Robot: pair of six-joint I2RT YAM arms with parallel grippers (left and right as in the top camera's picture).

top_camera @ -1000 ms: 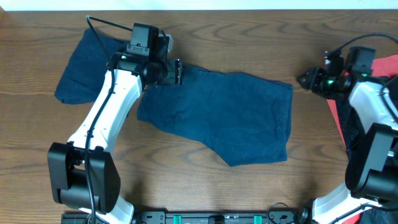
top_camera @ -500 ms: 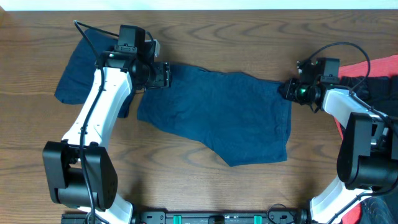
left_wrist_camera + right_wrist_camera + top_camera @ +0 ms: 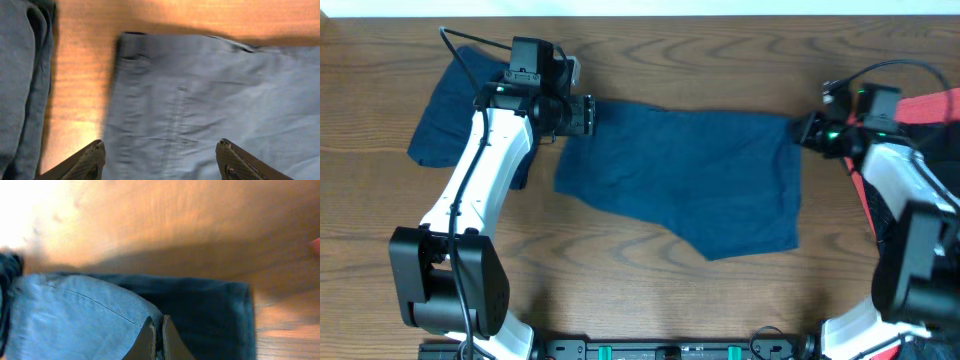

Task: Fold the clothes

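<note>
The left arm stretches forward, left gripper [image 3: 588, 115] spread over the flat dark navy denim-like shorts [image 3: 690, 175]. The right gripper [image 3: 807, 131], reaching inward, pinches their edge. 2 navy garments: a navy bundle [image 3: 445, 115] lies left.

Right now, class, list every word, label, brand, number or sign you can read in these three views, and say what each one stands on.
No readable text in any view.
The dark navy-blue denim-like shorts: plain fabric, with no tag or label showing.
The crumpled navy garment, the red cloth and the brown wooden table: no print or sign.
</note>
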